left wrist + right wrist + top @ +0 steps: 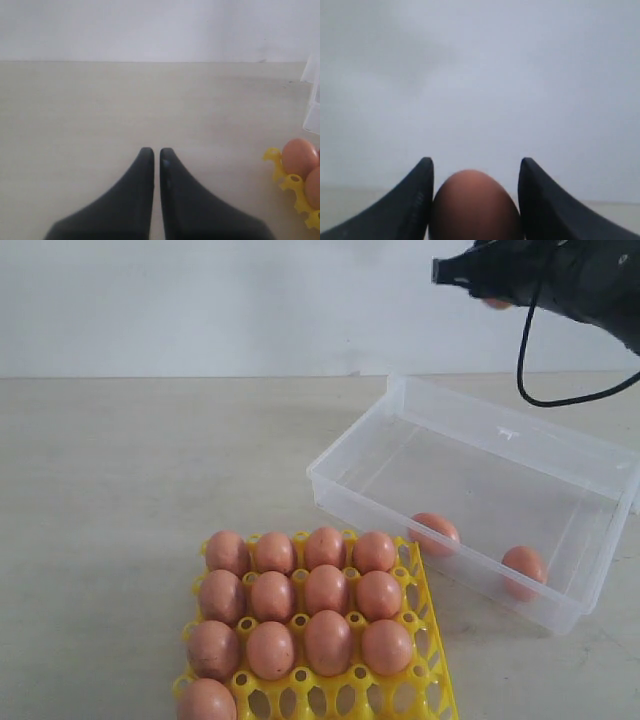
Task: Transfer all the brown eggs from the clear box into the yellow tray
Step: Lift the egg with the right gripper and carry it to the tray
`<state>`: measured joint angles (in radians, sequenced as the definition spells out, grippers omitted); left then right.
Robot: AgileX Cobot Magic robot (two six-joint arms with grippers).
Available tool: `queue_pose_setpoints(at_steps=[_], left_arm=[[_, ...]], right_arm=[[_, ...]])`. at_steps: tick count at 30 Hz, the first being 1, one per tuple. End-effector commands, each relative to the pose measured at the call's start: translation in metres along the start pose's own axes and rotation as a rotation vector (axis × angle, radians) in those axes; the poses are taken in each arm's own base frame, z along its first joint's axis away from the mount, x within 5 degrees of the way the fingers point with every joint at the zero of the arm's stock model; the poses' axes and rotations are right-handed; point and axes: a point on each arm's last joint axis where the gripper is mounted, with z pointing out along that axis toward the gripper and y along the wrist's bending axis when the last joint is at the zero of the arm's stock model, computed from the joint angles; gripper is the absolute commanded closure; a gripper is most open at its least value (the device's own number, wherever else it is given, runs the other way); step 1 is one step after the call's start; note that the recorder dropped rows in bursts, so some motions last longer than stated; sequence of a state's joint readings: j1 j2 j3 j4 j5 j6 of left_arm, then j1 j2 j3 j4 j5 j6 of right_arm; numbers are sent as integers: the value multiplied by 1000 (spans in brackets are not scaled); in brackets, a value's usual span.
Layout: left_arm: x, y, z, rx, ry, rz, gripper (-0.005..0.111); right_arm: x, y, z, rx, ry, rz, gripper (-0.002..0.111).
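A brown egg (475, 205) is clamped in the right tool (476, 162) and carried high above the clear box (500, 430), probably so that its walls are cleared on the way to the yellow tray (428, 640). Two brown eggs (434, 532) lie in the box. Thirteen appear to be seated in the tray, though its near edge is cut off. The left tool (153, 152) is pressed together, empty, over the counter (120, 490) beside the tray. In the exterior view the held egg is mostly hidden.

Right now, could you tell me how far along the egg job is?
Thirteen eggs already sit in the yellow tray. The right fingers hold one egg up in the air. Two eggs are left in the clear box; the left fingers are shut and empty.
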<state>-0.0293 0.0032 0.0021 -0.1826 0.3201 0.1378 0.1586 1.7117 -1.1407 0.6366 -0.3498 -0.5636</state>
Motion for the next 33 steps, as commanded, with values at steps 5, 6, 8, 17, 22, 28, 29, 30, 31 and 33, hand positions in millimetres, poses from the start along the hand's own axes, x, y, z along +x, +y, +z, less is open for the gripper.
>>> queue_pose_setpoints(at_steps=[5,6,8,17,22,28,29,30,31,33], left_arm=[[-2,0,0,6,-15,-13,103],[-2,0,0,6,-15,-13,103],[-2,0,0,6,-15,-13,103],[-2,0,0,5,-15,-10,103],[-2,0,0,5,-15,-10,103],[-2,0,0,5,-15,-10,103],[-2,0,0,5,-15,-10,103],[-2,0,0,5,-15,-10,103],[-2,0,0,5,-15,-10,103],[-2,0,0,5,-15,-10,103]], right_arm=[[-37,12,-30,-161,-379,55,108],[-40,23,-36,-291,-387,74,108],[-44,35,-53,-473,-420,72,108],[47,24,-127,-524,-300,248,109],[98,40,-170,-636,-158,243,109],[120,73,-209,-856,-111,199,109],[121,84,-218,-917,-119,164,109],[122,89,-223,-939,-121,152,109],[125,97,-229,-960,-123,136,109],[130,104,-233,-966,-111,122,109]])
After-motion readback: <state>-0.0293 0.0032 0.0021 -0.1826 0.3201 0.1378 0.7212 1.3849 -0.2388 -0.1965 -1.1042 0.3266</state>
